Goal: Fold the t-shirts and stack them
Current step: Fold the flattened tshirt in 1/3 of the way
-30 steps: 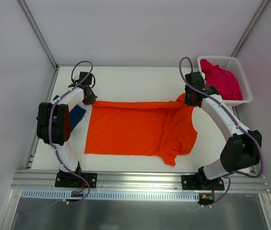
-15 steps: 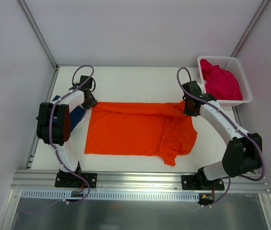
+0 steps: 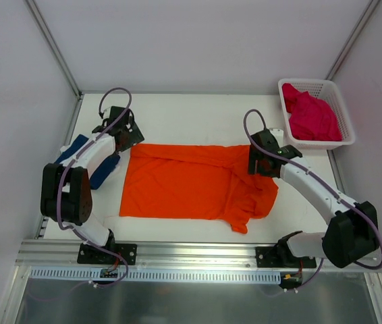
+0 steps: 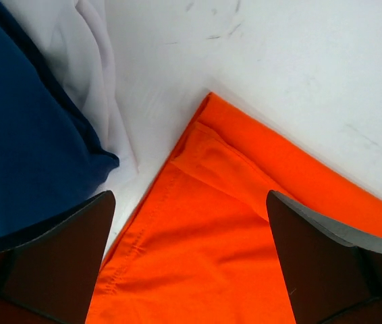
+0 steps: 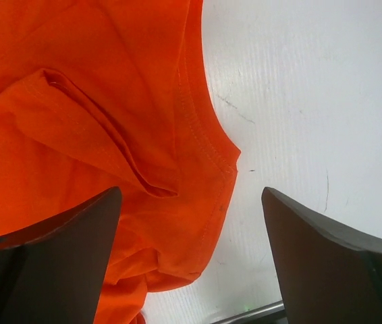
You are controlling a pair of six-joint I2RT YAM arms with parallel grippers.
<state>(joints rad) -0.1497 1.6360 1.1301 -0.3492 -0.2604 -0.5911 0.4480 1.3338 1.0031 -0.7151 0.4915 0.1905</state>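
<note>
Orange shirt lies spread out in the middle of the white surface. It looks soft, light and floppy, so the best places to pinch it are its far corners. The left hand and the right hand hover over those corners, both spread wide, holding nothing.

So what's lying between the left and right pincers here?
The orange t-shirt, spread flat. Its folded far edge spans from the open left pincer to the open right pincer. The top view shows it.
</note>
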